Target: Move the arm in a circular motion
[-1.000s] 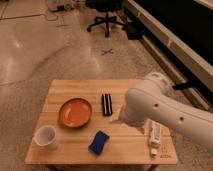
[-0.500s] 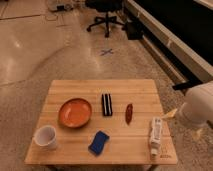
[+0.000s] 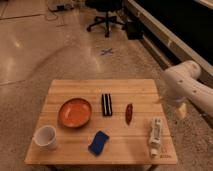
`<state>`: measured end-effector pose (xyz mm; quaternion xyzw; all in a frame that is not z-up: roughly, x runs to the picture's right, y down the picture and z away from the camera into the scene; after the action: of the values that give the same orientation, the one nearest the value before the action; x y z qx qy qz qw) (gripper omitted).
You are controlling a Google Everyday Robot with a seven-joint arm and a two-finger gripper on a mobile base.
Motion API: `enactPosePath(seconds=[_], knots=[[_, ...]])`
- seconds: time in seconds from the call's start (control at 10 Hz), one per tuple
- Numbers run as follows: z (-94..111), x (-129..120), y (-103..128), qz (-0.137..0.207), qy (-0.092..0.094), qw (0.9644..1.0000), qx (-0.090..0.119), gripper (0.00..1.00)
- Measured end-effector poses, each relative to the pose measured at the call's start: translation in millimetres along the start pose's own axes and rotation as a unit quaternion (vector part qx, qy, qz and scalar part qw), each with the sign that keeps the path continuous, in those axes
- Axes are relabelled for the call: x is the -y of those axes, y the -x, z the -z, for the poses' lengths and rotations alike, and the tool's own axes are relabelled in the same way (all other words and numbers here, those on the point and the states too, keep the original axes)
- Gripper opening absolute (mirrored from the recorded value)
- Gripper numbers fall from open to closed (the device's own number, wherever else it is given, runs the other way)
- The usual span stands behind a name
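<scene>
Arm [image 3: 191,86] right of table [image 3: 135,90]; tool [image 3: 180,110] beside its edge, state unclear; orange bowl [image 3: 75,113], white cup [image 3: 45,137] on it.

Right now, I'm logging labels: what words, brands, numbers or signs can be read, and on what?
"X": blue tape cross on the floor.
White tube on the table: print too blurred to read.
Arm and gripper, beside the table's right edge: no readable marking.

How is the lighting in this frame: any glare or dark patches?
Camera view: soft glare on the polished floor at left; the background at upper right is dark; the table is evenly lit; the arm looks matte off-white, with its gripper beside the table's right edge.
</scene>
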<state>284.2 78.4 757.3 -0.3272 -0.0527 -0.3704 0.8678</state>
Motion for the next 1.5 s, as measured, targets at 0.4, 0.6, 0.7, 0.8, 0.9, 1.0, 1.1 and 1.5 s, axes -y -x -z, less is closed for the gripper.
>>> enactPosePath(seconds=[0.4,0.6,0.7,0.8,0.9,1.0,1.1,1.5], knots=[[11.0,145.0,22.0,0.059,-0.024,0.9977,0.023,0.8],[20.6,190.8,51.2,0.111,-0.035,0.9927,0.029,0.8],[25.0,204.7,71.6,0.141,-0.04,0.9886,0.035,0.8],[30.5,213.1,92.8,0.17,-0.046,0.9834,0.04,0.8],[39.2,215.5,127.3,0.214,-0.055,0.9739,0.051,0.8],[45.4,211.0,150.0,0.24,-0.062,0.9669,0.06,0.8],[55.7,197.0,182.6,0.275,-0.07,0.9558,0.076,0.8],[78.8,116.7,263.1,0.336,-0.099,0.9278,0.127,0.8]])
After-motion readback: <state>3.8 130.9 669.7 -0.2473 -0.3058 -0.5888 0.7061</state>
